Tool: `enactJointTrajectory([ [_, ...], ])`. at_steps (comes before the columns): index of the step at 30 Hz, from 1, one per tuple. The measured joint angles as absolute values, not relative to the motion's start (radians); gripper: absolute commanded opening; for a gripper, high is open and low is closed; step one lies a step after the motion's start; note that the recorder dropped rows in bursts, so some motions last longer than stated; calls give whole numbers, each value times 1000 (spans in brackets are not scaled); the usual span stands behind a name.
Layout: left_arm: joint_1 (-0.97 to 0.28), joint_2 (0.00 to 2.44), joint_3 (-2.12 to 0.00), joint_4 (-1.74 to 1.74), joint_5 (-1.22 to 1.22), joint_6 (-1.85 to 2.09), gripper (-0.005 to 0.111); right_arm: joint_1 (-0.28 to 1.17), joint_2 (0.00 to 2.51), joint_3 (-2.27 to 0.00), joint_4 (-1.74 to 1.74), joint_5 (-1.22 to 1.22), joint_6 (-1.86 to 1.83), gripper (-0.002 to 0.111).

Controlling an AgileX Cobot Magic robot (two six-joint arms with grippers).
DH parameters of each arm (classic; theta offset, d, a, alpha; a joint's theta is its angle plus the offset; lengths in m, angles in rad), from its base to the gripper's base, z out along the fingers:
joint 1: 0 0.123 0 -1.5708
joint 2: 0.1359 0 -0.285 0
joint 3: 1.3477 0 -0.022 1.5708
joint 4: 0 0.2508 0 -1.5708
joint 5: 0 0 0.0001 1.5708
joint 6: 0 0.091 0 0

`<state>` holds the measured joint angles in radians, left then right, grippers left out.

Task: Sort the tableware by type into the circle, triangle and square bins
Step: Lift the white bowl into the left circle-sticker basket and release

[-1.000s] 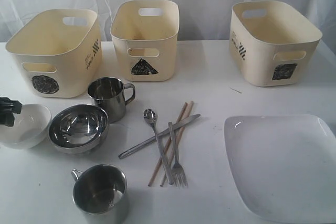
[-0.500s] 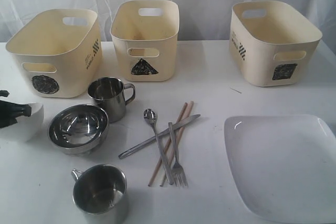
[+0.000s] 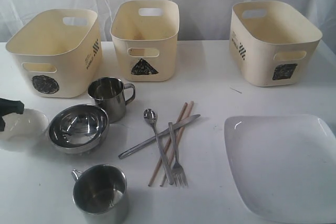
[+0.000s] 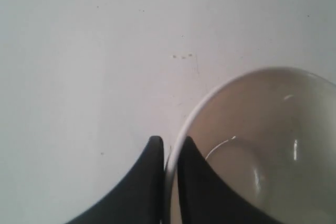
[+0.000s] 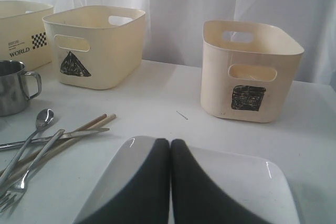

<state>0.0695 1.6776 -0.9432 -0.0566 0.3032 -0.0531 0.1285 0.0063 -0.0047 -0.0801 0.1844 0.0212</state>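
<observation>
One white bowl (image 4: 262,145) rim, pinched by left tool (image 4: 169,153)

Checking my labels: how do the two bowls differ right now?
The white bowl is matte ceramic-looking; the steel bowl is shiny and mirror-like. The left gripper pinches the white bowl's rim; nothing touches the steel bowl. Both are round, upright and empty.

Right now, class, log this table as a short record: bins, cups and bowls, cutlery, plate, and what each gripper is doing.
bins: circle bin, triangle bin, square bin, all along the back
mugs: two steel mugs
bowls: steel bowl; small white bowl
cutlery: spoon, fork, knife, chopsticks in a crossed pile
plate: white square plate
left gripper: shut on the white bowl's rim
right gripper: shut, above the plate
</observation>
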Motion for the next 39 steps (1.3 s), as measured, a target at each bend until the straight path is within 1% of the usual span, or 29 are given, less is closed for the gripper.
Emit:
enactJointTrajectory([
  [6, 70, 1509, -937, -39, 354, -48, 0, 129, 6, -5, -80, 184, 21, 0],
  [10, 70, 1397, -940, -37, 342, -46, 0, 129, 6, -5, -80, 184, 21, 0],
  [12, 70, 1355, -985, -37, 325, -44, 0, 129, 6, -5, -80, 184, 21, 0],
  [16, 70, 1351, -1153, -37, 308, -44, 0, 129, 6, -5, -80, 184, 21, 0],
  [18, 70, 1399, -1265, -37, 293, -44, 0, 129, 6, -5, -80, 184, 21, 0],
  [20, 70, 1517, -1404, -41, 281, -44, 0, 129, 6, -5, -80, 184, 21, 0],
  [24, 54, 1750, -1586, -85, 281, -42, 0, 129, 6, -5, -80, 184, 21, 0],
  [28, -15, 1942, -1725, -91, 281, 0, 0, 129, 6, -5, -80, 184, 21, 0],
  [31, -30, 2021, -1783, -96, 281, 0, 2, 129, 6, -5, -80, 184, 21, 0],
  [34, -33, 2078, -1809, -96, 281, 0, 9, 129, 6, -5, -80, 184, 31, 0],
  [39, -33, 2143, -1820, -96, 281, 0, 32, 129, 6, -5, -80, 184, 40, 0],
])
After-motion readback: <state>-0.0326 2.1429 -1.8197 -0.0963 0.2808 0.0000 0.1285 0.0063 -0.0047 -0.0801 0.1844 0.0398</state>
